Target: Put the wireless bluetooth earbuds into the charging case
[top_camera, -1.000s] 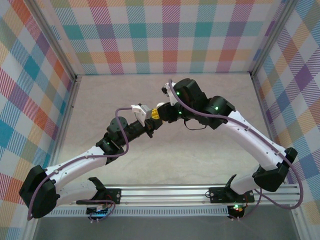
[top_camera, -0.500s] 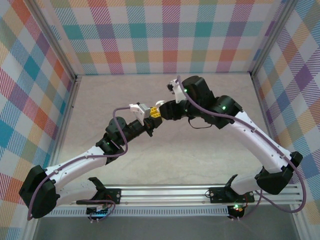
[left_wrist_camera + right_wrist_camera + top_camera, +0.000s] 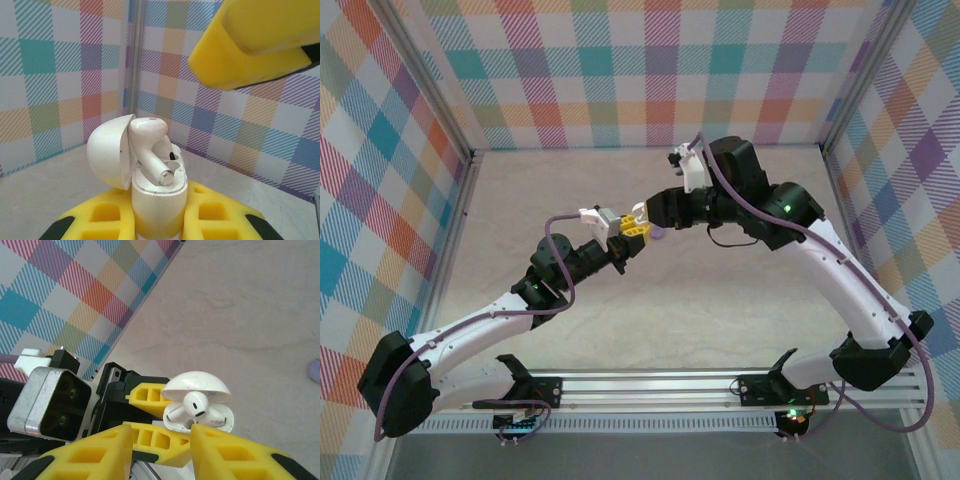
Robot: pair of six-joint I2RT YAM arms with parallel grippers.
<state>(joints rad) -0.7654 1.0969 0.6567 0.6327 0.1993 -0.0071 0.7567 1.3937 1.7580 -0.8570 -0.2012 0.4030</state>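
Light is even and diffuse from above, and all 3 views are bright.

Top view: sharp corner to corner. Shadows on the table (image 3: 740,310) are faint and soft. A green LED (image 3: 787,210) blooms slightly.

Left wrist view: the charging case (image 3: 157,200) and earbud (image 3: 147,135) are in focus, with a small glint on the stem tip. The yellow finger (image 3: 250,50) at top right is soft. The plaid wall (image 3: 55,75) is a bit soft.

Right wrist view: the camera's own yellow fingers (image 3: 90,455) are blurred at the bottom edge. The case's white lid (image 3: 196,385) is nearly blown out.
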